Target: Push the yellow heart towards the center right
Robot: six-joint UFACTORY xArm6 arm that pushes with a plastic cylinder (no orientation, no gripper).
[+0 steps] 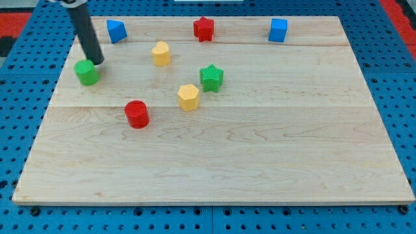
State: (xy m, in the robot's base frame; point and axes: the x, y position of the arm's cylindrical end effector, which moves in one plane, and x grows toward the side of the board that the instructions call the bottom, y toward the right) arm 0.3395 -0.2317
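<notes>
Two yellow blocks lie on the wooden board (260, 162). The one at the upper left of centre (161, 53) looks like the yellow heart. The other (188, 97), near the centre, looks like a hexagon. My tip (98, 62) rests at the far left of the board, touching or almost touching the upper right edge of a green round block (86, 72). The tip is about a hand's width to the left of the yellow heart. The rod leans up towards the view's top left.
A green star (211, 77) sits just right of the yellow hexagon. A red cylinder (137, 114) lies at the lower left of centre. Along the top edge are a blue block (116, 30), a red star (203, 28) and a blue cube (278, 30).
</notes>
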